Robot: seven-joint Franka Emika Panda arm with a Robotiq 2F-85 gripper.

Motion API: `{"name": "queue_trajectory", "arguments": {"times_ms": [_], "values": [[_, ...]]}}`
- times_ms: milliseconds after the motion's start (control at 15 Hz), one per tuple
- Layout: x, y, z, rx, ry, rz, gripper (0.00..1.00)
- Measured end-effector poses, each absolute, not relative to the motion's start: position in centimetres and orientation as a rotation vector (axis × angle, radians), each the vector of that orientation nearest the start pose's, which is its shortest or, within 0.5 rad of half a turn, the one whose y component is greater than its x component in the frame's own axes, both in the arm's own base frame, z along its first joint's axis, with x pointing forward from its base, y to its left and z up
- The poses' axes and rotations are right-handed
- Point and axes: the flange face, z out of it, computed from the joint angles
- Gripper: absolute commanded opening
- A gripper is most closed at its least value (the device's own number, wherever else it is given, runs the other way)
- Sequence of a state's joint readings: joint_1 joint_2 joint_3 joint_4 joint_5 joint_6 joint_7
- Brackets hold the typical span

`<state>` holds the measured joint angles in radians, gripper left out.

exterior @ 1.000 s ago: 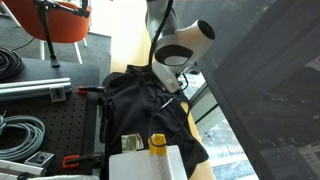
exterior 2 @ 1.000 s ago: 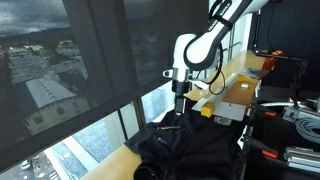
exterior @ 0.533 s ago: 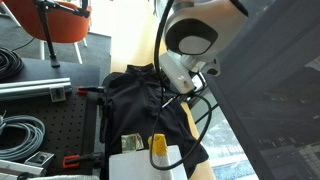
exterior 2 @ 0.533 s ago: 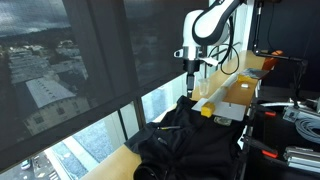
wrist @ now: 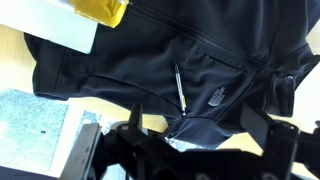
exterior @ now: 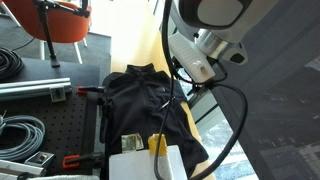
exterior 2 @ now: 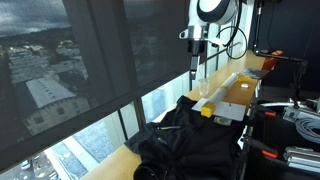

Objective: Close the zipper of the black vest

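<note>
Black vest (wrist: 110,60): black all over, faint sheen on wrinkles. Logo (wrist: 215,97) on vest: small, white. Zipper (wrist: 180,90): dark line, pale silvery pull tab. Tool: black. Yellow object (wrist: 103,10) beside white box (wrist: 55,25). Surface (wrist: 12,50): pale wood tone.

In an exterior view: robot arm (exterior: 205,35) white with grey parts; chair (exterior: 60,20) orange; board (exterior: 40,110) black with regular grid of holes; cables (exterior: 20,132) grey; clamp (exterior: 72,160) red. Window shade (exterior 2: 100,60): dark fine mesh.
</note>
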<state>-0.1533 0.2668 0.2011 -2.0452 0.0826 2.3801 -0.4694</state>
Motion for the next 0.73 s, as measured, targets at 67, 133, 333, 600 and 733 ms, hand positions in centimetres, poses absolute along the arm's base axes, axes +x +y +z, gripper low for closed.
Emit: {"name": "queue_trajectory", "arguments": {"times_ms": [67, 133, 333, 600, 733], "values": [[59.38, 2.51, 32.46, -2.973, -0.680, -0.150, 1.00], [59.14, 2.47, 32.85, -2.977, -0.681, -0.156, 1.00], [58.65, 2.36, 33.30, -2.983, -0.681, -0.160, 1.00], [58.54, 2.35, 33.17, -2.983, -0.680, -0.156, 1.00], [58.50, 2.35, 33.12, -2.983, -0.680, -0.154, 1.00]]}}
